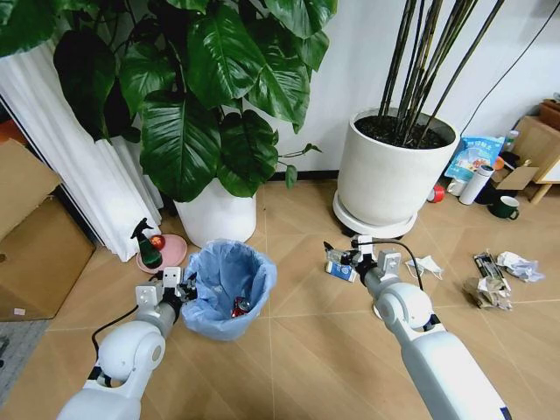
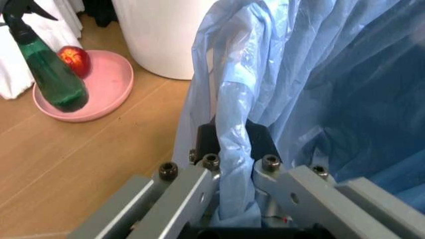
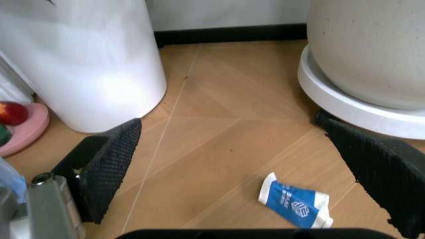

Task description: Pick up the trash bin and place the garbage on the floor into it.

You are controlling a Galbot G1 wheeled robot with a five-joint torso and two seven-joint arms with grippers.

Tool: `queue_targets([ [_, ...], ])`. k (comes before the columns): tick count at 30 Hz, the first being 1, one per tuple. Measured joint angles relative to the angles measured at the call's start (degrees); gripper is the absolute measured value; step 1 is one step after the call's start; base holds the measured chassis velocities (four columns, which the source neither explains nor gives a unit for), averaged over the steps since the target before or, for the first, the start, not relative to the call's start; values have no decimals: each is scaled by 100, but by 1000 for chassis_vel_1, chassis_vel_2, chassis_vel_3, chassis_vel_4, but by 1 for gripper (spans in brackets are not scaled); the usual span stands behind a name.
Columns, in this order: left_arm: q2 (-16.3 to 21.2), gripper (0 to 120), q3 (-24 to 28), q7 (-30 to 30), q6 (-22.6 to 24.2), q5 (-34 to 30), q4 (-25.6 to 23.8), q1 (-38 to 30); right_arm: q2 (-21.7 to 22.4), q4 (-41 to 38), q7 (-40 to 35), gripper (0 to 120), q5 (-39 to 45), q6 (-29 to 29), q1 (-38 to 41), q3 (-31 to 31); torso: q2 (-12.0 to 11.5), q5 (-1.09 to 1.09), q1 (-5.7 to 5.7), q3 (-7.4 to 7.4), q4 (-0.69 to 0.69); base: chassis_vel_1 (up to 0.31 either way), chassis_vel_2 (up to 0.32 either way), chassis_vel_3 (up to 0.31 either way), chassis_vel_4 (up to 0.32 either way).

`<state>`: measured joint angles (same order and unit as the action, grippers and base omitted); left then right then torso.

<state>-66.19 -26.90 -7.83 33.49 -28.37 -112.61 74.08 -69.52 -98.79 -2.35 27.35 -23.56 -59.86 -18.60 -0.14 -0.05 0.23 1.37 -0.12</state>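
Note:
The trash bin, lined with a crinkly light-blue bag, stands on the floor at front left. My left gripper is shut on its near rim, and its dark fingers pinch the bag's folded edge. A red crushed can lies inside the bin. My right gripper hangs open just above a blue-white carton on the floor, which lies between the pads. A face mask, dark wrappers and crumpled white paper lie to the right.
Two big white plant pots stand behind. A pink plate holds a green spray bottle and an apple. Cardboard boxes sit at left. A mug, a bottle and a blue bag stand at back right.

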Motion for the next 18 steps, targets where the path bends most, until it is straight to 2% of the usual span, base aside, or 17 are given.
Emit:
queue_targets([
  [18, -7, 0, -48, 91, -43, 38, -53, 103, -103, 2, 17, 100, -97, 1, -73, 38, 0, -1, 0, 0, -1, -63, -66, 65, 66],
])
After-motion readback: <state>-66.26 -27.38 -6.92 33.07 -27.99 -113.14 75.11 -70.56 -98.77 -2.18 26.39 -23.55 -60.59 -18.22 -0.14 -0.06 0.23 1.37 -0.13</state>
